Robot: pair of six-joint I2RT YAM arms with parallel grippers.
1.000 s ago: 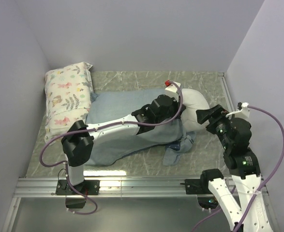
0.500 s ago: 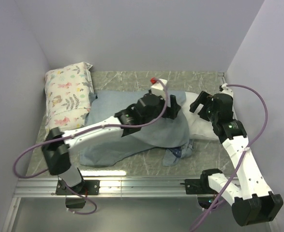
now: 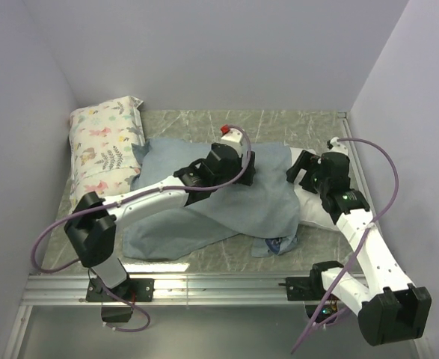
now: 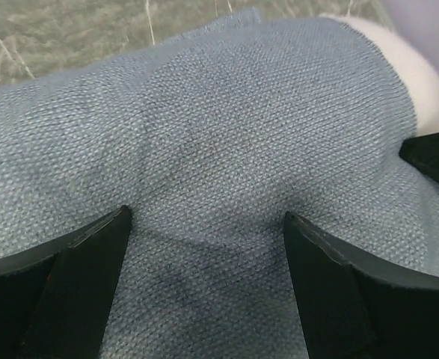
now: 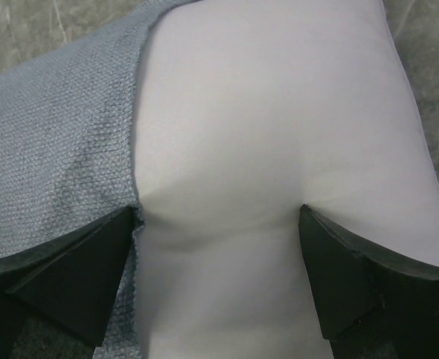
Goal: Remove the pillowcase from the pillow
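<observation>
At right, on the bare pillow [image 5: 279, 112] end.
Pressing with spread right gripper [image 5: 219, 213]; on pillowcase [image 4: 226, 112], leftward, spread left gripper [image 4: 204, 221].

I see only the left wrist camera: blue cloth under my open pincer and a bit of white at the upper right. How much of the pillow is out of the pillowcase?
Observer: Only its right end. The pillow shows bare there, and the pillowcase covers the rest.
Operator: Where is the right pincer?
Observer: The right pincer is open and rests on that bare white end, one side at the pillowcase's edge.
Operator: Is anything else nearby?
Observer: A floral pillow lies at the far left.
</observation>
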